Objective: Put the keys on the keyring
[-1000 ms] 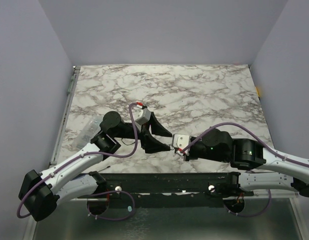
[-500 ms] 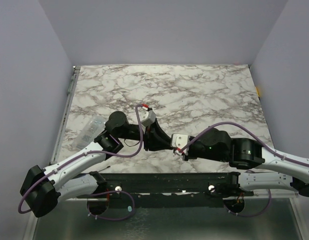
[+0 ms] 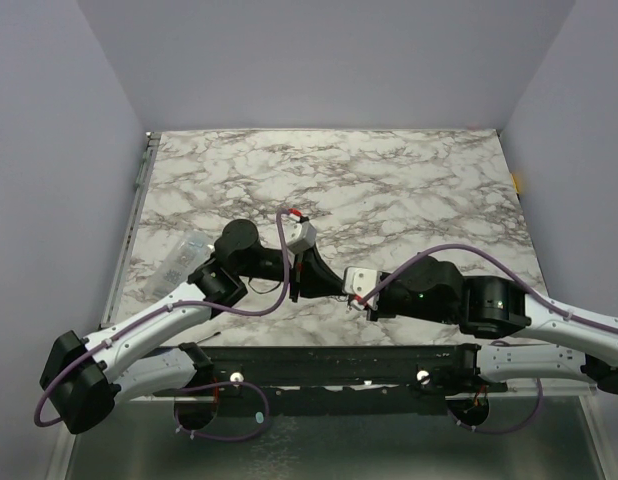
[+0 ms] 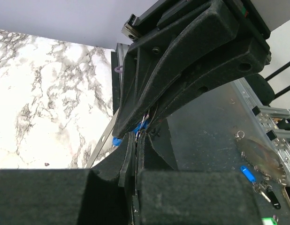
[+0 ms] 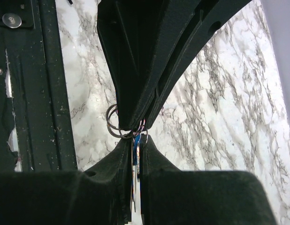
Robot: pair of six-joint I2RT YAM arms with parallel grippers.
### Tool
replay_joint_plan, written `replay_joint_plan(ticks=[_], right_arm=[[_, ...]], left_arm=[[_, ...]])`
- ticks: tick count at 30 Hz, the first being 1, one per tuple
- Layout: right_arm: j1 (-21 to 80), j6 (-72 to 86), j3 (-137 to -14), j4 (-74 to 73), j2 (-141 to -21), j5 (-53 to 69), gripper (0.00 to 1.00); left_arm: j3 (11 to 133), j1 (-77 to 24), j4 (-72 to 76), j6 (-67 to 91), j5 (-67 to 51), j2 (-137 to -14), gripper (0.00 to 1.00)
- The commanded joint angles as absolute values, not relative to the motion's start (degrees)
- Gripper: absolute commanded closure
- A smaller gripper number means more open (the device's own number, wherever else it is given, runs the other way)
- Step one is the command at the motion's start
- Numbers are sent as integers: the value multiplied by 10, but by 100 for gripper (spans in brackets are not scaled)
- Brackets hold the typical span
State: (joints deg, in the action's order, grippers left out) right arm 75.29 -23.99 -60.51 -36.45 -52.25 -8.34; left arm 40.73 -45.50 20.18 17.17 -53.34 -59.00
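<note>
My two grippers meet tip to tip well above the marble table's [image 3: 409, 190] near edge. The right gripper [image 3: 335, 290] [image 5: 139, 138] is shut on the keys, of which the blue-headed key [image 5: 135, 161] shows between its fingers. A blue sliver of that key [image 4: 117, 140] also peeks out in the left wrist view. The left gripper [image 3: 318, 280] [image 4: 136, 140] is shut on the keyring [image 5: 113, 123], whose thin grey loops stick out beside its fingertips. Fine ring wire [image 4: 144, 123] shows where the tips touch. The silver keys are mostly hidden.
A clear plastic packet [image 3: 179, 262] lies at the table's left edge, beside the left arm's elbow. A black rail [image 3: 329, 362] runs along the near edge, well below both grippers. Lilac walls close in the table on three sides.
The left gripper has gone from open to shut at the right gripper's tips. The right arm has held still, shut throughout.
</note>
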Motion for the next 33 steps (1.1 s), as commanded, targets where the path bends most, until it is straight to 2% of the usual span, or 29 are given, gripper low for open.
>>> replay_joint_plan(ticks=[1,4,12,20,28,33], right_arm=[[755,-230,-610,-360,-507,-91,100],[754,-225,-605,-361,-502,-91,99],[755,-227,-612,-363,-503,-102,99],[754,-228,-613,-370,-504,-102,99],[754,-232,-611,-371,-513,-115,99],[755,-236,-614,-372,-518,-114,99]], left_arm=[[428,-443,165,164,-484,-588,100],[430,-428,176,185,-461,-583,100],[405,-352,330,362,-442,-611,100],[382,-306,434,460,-439,-626,100],[348,-285,445,522,-356,-630,100],[346,-284,445,483,-381,-603,98]])
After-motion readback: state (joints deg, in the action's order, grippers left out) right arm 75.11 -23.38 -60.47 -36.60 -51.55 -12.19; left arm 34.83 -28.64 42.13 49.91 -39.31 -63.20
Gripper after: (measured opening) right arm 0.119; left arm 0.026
